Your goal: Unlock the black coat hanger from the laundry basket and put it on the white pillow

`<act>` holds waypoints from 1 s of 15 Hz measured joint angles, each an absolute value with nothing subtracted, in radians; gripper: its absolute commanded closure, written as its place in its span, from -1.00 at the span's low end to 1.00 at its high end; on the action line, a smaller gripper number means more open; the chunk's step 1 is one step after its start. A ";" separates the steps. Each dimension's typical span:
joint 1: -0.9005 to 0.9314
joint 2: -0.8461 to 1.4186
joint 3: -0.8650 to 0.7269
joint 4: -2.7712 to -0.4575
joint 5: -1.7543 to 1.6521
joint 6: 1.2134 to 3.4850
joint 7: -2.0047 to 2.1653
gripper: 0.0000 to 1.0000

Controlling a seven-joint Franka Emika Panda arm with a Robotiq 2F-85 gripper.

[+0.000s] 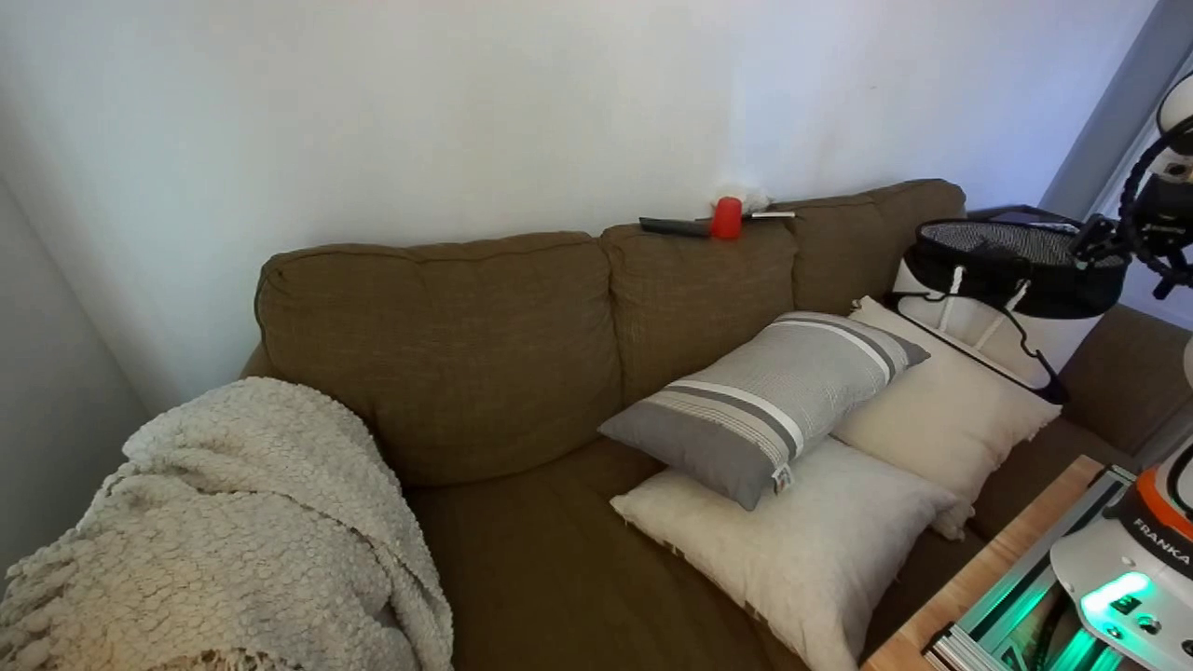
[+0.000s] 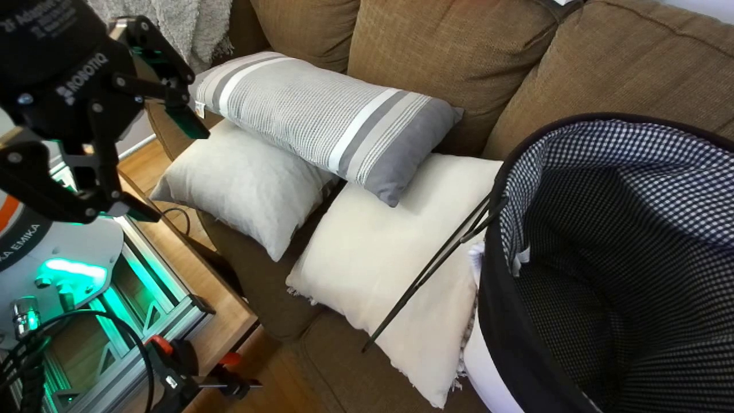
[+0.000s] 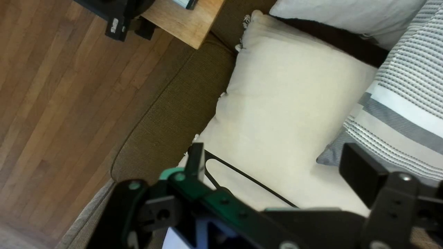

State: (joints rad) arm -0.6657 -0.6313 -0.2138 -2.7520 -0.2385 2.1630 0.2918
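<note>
The thin black coat hanger (image 1: 1051, 388) leans at the front of the laundry basket, over the cream-white pillow (image 1: 918, 410). In an exterior view the hanger (image 2: 413, 289) is nearly edge-on, its upper end at the dark rim of the laundry basket (image 2: 504, 321). How its hook is caught there is unclear. In the wrist view the hanger's bar (image 3: 250, 177) crosses below and between the fingers, partly hidden by the left one. My gripper (image 3: 278, 162) is open and holds nothing. It is also open in an exterior view (image 2: 169, 169), raised above the pillows.
A grey striped pillow (image 2: 327, 120) overlaps the white pillow, with another whitish pillow (image 2: 246, 178) beside it. All rest on the brown sofa (image 1: 447, 363). The robot's wooden table (image 2: 189, 287) with a clamp stands in front. A red cup (image 1: 726, 218) is on the backrest.
</note>
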 measured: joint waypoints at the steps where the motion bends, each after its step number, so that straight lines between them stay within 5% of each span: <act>1: -0.666 -0.631 -0.214 -2.752 -0.238 2.163 0.292 -1.00; 5: -0.668 -0.632 -0.212 -2.749 -0.238 2.184 0.310 -1.00; 15: -0.736 -0.341 -0.257 -2.639 -0.247 2.710 0.224 -1.00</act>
State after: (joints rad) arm -0.7358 -0.3409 -0.2571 -2.6394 -0.2474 2.7100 0.2236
